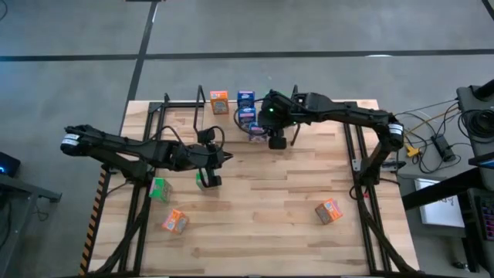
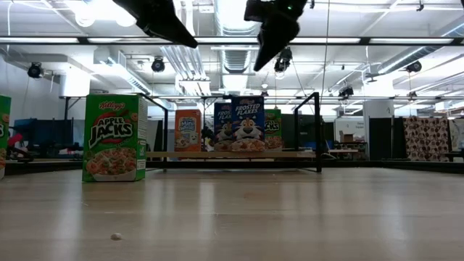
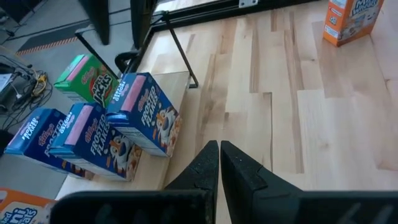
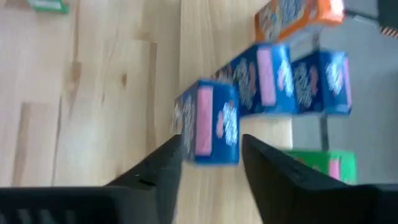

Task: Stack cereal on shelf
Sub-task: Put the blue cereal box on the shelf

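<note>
**Third blue box at the shelf, right tool spread around it**

I had the right tool [image 4: 208,165] over the shelf [image 1: 166,106] at the far side of the table [image 1: 293,232], its fingers [image 4: 158,168] spread on either side of a blue box [image 4: 208,121] without visibly pressing it. From the wrist view I judged the box was standing on its own at the near end of the blue row, so the tool looked released rather than gripping. Two more blue boxes [image 4: 292,81] sat just beyond it, lined up side by side, with an orange box [image 4: 298,15] past them and a green box [image 4: 323,165] alongside. Grouping by colour seemed the reason for that spot.

The left tool [image 3: 219,163] hung clenched and empty above the middle of the table, near a green box [image 1: 202,180], which I took as the likely next pick for that arm.

Still off the shelf were another green box [image 1: 160,189] and an orange box [image 1: 175,222] at the near left, and an orange box [image 1: 329,210] at the near right. Roughly half the boxes were shelved by my count.
</note>
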Controlling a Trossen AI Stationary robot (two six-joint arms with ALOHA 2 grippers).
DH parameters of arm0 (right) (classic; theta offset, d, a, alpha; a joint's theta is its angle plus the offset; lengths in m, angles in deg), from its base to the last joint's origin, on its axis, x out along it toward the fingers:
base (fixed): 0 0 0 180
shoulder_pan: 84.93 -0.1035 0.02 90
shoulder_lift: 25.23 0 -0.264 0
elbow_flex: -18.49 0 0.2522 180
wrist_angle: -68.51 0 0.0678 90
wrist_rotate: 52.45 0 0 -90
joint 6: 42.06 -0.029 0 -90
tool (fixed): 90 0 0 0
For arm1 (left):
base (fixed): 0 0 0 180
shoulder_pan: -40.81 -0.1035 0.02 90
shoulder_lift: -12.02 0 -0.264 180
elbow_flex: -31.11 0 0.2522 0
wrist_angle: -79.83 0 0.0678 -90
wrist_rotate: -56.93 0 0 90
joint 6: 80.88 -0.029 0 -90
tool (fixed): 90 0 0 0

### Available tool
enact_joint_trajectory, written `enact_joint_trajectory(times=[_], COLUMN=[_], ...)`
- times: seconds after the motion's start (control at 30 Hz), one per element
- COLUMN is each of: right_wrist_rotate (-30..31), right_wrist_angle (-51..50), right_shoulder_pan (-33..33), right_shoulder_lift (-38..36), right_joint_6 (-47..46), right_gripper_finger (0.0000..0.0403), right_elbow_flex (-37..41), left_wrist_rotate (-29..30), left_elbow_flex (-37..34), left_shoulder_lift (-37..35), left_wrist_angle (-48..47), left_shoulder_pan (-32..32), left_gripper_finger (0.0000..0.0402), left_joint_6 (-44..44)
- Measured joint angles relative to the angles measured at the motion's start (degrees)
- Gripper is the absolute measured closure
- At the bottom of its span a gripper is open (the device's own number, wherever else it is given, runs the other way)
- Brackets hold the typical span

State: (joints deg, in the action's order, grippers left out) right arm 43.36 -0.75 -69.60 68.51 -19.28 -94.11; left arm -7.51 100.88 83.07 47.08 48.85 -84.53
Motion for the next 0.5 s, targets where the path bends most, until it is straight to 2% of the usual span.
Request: enact_joint_trajectory(times=[0.23, 0.37, 0.5], right_wrist_rotate=[0.0, 0.1, 0.2], right_wrist_angle=[-0.3, 6.3, 13.3], right_shoulder_pan=[0.3, 0.7, 1.7], right_shoulder_lift=[-4.4, -5.5, -5.5], right_joint_6=[-1.4, -2.9, -2.2], right_gripper_finger=[0.0378, 0.0389, 0.039], right_elbow_flex=[8.6, 15.6, 21.2], left_wrist_rotate=[-3.1, -7.1, -7.2], left_elbow_flex=[-1.9, -4.0, -4.8], left_shoulder_lift=[0.0, 0.0, 0.0], left_wrist_angle=[3.6, 7.3, 8.4], left_shoulder_pan=[0.0, 0.0, 0.0], left_gripper_finger=[0.0402, 0.0402, 0.0401], left_joint_6=[-4.0, -6.5, -6.8])
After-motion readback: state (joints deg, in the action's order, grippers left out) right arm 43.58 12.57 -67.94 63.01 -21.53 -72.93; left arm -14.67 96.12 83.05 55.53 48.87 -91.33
